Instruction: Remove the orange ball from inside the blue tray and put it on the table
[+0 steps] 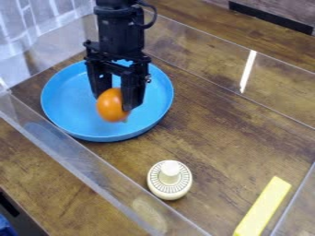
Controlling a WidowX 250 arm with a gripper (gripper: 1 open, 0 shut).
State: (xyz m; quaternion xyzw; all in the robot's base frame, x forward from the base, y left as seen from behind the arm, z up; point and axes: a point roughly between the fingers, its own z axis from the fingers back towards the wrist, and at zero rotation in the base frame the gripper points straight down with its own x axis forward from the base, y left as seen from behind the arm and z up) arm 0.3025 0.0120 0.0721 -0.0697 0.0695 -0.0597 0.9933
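Observation:
The orange ball (pixel 112 105) sits between the two black fingers of my gripper (pixel 116 105), which points down over the middle of the blue tray (pixel 68 97). The jaws are shut on the ball from both sides. Whether the ball rests on the tray floor or hangs just above it cannot be told. The tray lies on the dark wood table (pixel 234 129) at the left, close to the near clear wall.
A cream ribbed round knob (pixel 170 179) stands on the table in front of the tray. A yellow block (pixel 263 208) lies at the lower right. Clear acrylic walls (pixel 87 171) run along the table edges.

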